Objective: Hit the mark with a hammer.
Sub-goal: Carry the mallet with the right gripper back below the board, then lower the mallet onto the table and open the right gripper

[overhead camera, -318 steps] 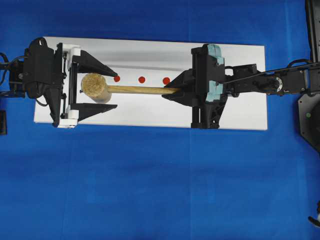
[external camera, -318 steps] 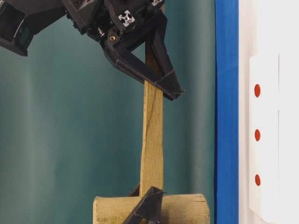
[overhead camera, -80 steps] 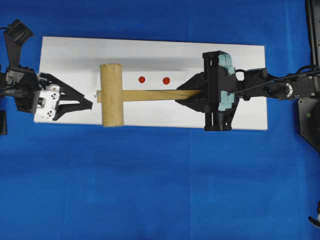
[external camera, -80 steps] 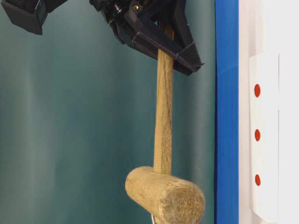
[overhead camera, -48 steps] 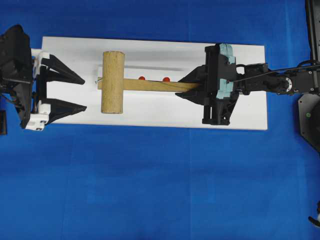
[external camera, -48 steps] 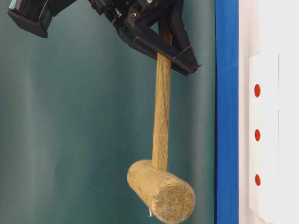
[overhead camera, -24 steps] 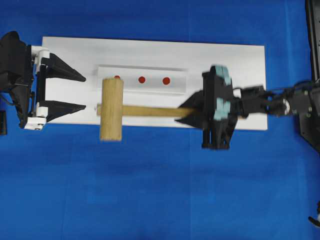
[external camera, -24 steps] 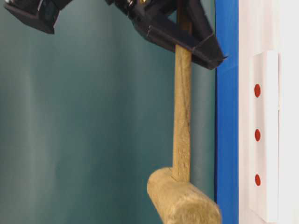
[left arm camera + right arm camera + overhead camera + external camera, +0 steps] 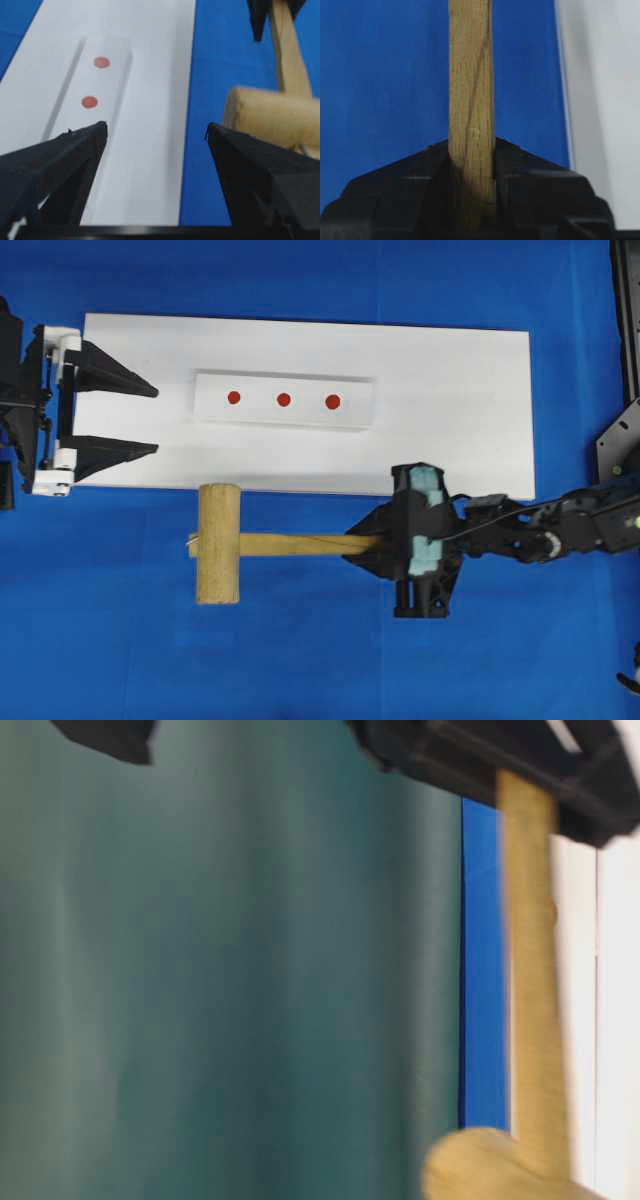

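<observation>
- My right hand (image 9: pixel 368 545) grips the hammer (image 9: pixel 219 543) by its handle, low in frame, off the white board (image 9: pixel 450 390).
- Left hand (image 9: pixel 140 420) spread, empty.
- The mark (image 9: pixel 333 401), probably the rightmost dot, looks unstruck.

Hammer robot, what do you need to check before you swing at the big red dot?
1. Right gripper jaws shut on the hammer handle: ok.
2. Hammer head above the mark: not ok; it sits over the blue cloth, off the white board.
3. Mark uncovered: ok, all three dots show.
4. Left gripper away from the dots: ok; jaws open at the board's left end.
5. Hammer height over the cloth: cannot tell; the table-level view is blurred.
</observation>
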Robot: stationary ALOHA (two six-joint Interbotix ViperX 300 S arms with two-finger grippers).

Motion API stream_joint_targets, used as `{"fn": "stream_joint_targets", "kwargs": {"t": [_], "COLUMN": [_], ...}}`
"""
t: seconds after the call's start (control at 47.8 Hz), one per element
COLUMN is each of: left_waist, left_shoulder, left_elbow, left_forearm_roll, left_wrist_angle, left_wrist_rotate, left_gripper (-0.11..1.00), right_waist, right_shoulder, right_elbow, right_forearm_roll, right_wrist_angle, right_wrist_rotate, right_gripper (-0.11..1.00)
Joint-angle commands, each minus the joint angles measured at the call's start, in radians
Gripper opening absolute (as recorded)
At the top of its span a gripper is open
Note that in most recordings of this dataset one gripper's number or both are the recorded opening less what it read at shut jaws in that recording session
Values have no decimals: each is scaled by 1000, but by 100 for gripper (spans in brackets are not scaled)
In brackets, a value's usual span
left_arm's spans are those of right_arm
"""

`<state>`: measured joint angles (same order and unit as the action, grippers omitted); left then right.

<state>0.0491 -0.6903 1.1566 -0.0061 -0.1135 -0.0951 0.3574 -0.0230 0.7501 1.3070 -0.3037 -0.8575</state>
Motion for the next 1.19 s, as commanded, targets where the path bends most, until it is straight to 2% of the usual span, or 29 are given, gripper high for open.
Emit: {"fn": "stream_joint_targets", "kwargs": {"t": [0.0,0.523,1.171], "left_waist": [3,6,40], "left_shoulder": [-17,-29,-29], "left_elbow": [-6,3,8], "left_forearm_roll": [0,0,-2], "left_wrist_angle": [-11,-9,-2], "left_wrist_rotate": [2,-2,3], "left_gripper": [76,76,76], "right_waist": [5,3,3], "right_shoulder": [5,202,267], "right_elbow": [-46,-123,-130], "right_forearm_roll": [2,2,3], "right_wrist_angle": [-12,64,78], "right_wrist_rotate": [2,5,8], "right_gripper": [7,7,7]}}
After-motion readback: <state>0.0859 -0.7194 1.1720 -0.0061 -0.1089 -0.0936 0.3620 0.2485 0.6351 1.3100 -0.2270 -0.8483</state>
